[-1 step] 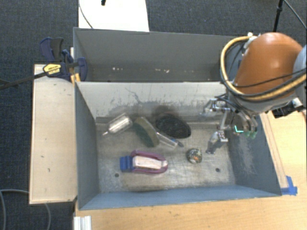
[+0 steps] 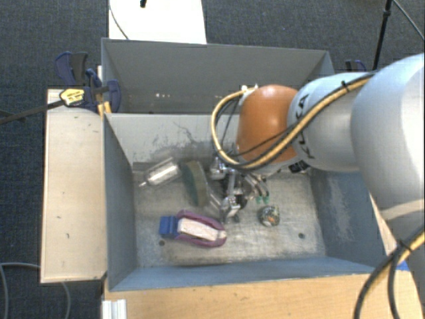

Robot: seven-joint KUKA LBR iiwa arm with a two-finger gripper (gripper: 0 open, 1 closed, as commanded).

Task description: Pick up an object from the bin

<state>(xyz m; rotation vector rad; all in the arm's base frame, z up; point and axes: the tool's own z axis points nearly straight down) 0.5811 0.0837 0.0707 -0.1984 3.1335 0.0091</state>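
Gripper [image 2: 229,203] is low in the middle of the grey bin [image 2: 126,198], under the arm's orange cover [image 2: 265,121] with its looped cables. Can't tell whether the gripper is spread or closed, as the metal parts blur together. Nothing is visibly held.

Nearest thing is the dark green block [image 2: 194,181], tilted and just left of the gripper, touching it or nearly so. Silver cylinder [image 2: 161,173] lies left of the block, toward the left wall. Purple-and-white piece with blue end [image 2: 192,229] lies flat on the floor just below and left of the gripper. Small round metallic thing [image 2: 269,215] sits to the right, near but apart. The arm's bulk covers the bin's right rear.
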